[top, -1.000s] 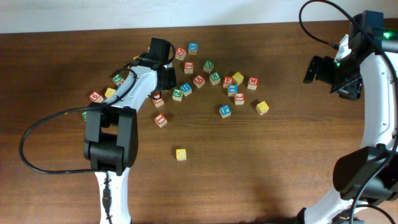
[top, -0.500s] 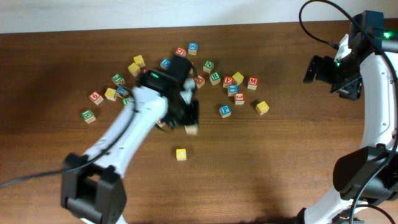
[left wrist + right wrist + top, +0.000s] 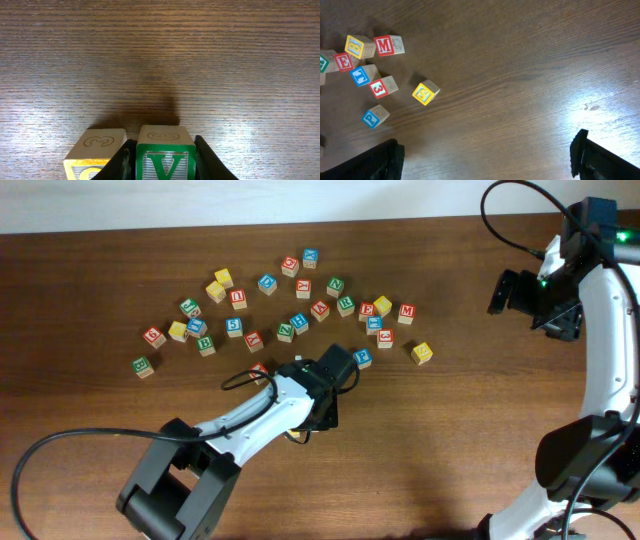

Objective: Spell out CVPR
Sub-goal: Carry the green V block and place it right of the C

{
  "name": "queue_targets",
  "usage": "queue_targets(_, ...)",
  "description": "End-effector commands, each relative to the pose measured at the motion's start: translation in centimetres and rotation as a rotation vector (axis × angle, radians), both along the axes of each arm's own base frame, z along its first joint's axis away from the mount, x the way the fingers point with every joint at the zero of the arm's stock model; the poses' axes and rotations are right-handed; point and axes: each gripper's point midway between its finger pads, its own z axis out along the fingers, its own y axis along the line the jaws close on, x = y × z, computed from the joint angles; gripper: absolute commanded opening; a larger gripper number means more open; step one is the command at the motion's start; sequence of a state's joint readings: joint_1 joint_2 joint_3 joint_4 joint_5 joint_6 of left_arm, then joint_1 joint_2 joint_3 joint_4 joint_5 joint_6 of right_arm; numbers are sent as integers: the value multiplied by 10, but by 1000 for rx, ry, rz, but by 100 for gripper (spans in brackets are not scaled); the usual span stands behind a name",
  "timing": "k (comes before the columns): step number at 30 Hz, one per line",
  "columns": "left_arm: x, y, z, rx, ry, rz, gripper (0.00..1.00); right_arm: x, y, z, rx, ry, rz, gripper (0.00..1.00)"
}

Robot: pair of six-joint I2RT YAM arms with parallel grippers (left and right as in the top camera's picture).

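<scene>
My left gripper [image 3: 318,418] is shut on a green V block [image 3: 165,159] at the middle of the table. In the left wrist view the V block sits level with a yellow block [image 3: 97,150], close on its left, with one jaw in the gap between them. In the overhead view my arm hides both blocks. A blue P block [image 3: 362,357] lies just behind my left gripper and also shows in the right wrist view [image 3: 374,116]. My right gripper [image 3: 522,294] is open and empty, held high at the far right; its fingers frame bare wood [image 3: 487,160].
Several loose letter blocks are scattered across the back of the table from a green one [image 3: 142,365] on the left to a yellow one [image 3: 422,352] on the right. A red M block [image 3: 384,45] lies in that group.
My left arm swung from the back-left block cluster to the table's middle, carrying a block, and came down beside the yellow block. The right arm has not moved.
</scene>
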State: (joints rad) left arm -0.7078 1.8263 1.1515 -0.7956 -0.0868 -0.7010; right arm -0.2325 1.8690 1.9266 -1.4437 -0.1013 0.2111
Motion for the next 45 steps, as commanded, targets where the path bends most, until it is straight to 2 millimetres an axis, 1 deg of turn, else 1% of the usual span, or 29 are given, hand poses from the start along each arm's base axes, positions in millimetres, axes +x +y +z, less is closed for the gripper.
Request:
queue_targets(1, -8, -6, -2, -34, 36, 2, 26, -2, -3, 2, -7, -2, -14, 98)
queue_targets(3, -14, -10, -2, -61, 69, -2, 26, -2, -3, 2, -7, -2, -14, 98)
queue_targets(5, -14, -10, -2, -61, 69, -2, 33, -2, -3, 2, -7, -2, -14, 98)
queue_targets(6, -14, -10, -2, -61, 69, -2, 33, -2, -3, 2, -7, -2, -14, 98)
queue_targets(8, -14, -10, -2, -62, 68, -2, 31, -2, -3, 2, -7, -2, -14, 98)
queue_targets(10, -14, -10, -2, -61, 69, -2, 20, -2, -3, 2, -7, -2, -14, 98)
queue_targets(11, -14, -10, -2, -61, 69, -2, 20, -2, -3, 2, -7, -2, -14, 98)
queue_targets(15, -14, -10, -2, -61, 69, -1, 25, -2, -3, 2, -7, -2, -14, 98)
queue_targets(20, -14, -10, -2, -65, 72, 54, 24, -2, -3, 2, -7, -2, -14, 98)
queue_targets(21, -15, -8, -2, -61, 75, 88, 24, -2, -3, 2, -7, -2, -14, 98)
queue_targets(26, -13, -5, -2, -42, 60, 87, 25, -2, -3, 2, -7, -2, -14, 98)
queue_targets(30, -12, -3, -2, -30, 53, 41, 25, -2, -3, 2, -7, -2, -14, 98)
queue_targets(32, -12, -3, -2, -30, 53, 37, 32, -2, -3, 2, -7, -2, -14, 98)
queue_targets(36, -11, -4, -1, -31, 51, 37, 33, -2, -3, 2, -7, -2, -14, 98)
queue_targets(40, -5, -9, 4, -46, 35, 37, 35, -2, -3, 2, -7, -2, -14, 98)
queue_targets(43, 4, -10, 10, -41, 0, 38, 40, -3, -3, 2, -8, -2, -14, 98)
queue_targets(44, 7, -13, 14, -47, -10, 21, 40, -2, -3, 2, -7, -2, -14, 98)
queue_targets(45, 15, -18, 22, -56, -35, -15, 41, -2, -3, 2, -7, -2, -14, 98)
